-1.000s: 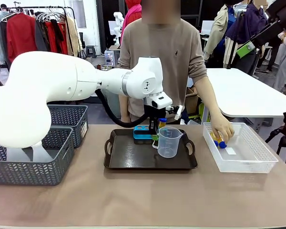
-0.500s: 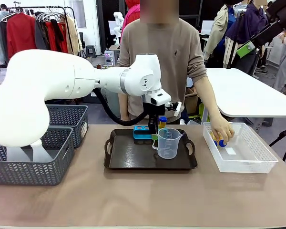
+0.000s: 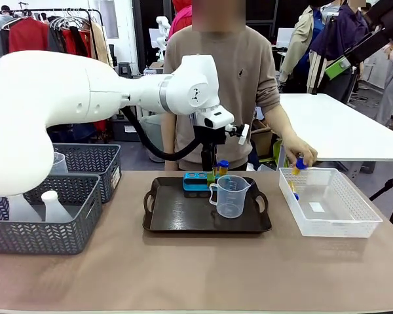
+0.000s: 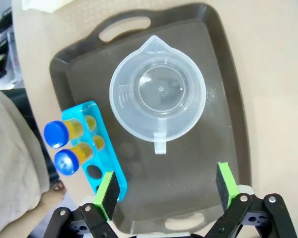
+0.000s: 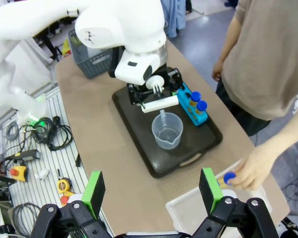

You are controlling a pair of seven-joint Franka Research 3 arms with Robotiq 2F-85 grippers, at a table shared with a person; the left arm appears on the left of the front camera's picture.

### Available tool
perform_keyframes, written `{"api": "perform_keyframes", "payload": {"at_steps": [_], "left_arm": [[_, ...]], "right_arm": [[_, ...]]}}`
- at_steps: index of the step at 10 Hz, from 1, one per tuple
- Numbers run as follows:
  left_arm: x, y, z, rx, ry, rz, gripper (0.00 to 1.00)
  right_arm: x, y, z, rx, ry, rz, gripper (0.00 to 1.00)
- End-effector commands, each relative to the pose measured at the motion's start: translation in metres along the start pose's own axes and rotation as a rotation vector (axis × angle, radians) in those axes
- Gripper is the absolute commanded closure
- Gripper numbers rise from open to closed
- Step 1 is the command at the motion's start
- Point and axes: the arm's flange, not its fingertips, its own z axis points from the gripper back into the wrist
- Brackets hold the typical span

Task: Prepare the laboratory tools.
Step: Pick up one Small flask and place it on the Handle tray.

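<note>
On the dark tray (image 3: 177, 212) stand a clear measuring beaker (image 3: 230, 195) and a blue rack (image 3: 196, 180). My left gripper (image 3: 213, 171) hangs open just above the rack's right end, beside a blue-capped tube (image 3: 223, 166). From the left wrist, the open left gripper (image 4: 167, 187) holds nothing; below it lie the beaker (image 4: 159, 101) and the rack (image 4: 94, 148) with two amber tubes (image 4: 56, 134). The person's hand holds another tube (image 3: 300, 163) over the white basket (image 3: 314, 229). My right gripper (image 5: 151, 191) stands open, high above the table. A white flask (image 3: 52, 206) sits in a grey basket.
Two grey lattice baskets (image 3: 46, 235) stand at the table's left, the rear one holding a clear cup (image 3: 59, 163). One more tube (image 3: 293, 191) lies in the white basket. The person stands behind the tray. Bare tabletop (image 3: 196, 268) stretches in front.
My left gripper has opened, left a tube standing in the rack, and risen a little. The person's hand has lifted a tube out of the white basket.
</note>
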Motion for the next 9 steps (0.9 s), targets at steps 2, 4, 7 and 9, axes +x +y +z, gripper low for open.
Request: {"api": "perform_keyframes", "payload": {"at_steps": [2,4,7,9], "left_arm": [[-0.003,-0.019,0.034,0.015,-0.007,0.037,0.0],[-0.008,-0.033,0.079,0.035,0.004,0.076,0.0],[-0.016,-0.048,0.135,0.045,0.087,0.194,0.0],[-0.039,-0.058,0.183,0.127,0.147,0.289,0.0]], "right_arm": [[0.001,0.001,0.001,0.006,-0.011,0.008,0.0],[0.001,0.001,0.001,0.006,-0.011,0.008,0.0],[0.001,0.001,0.001,0.006,-0.011,0.008,0.0],[0.001,0.001,0.001,0.006,-0.011,0.008,0.0]]}}
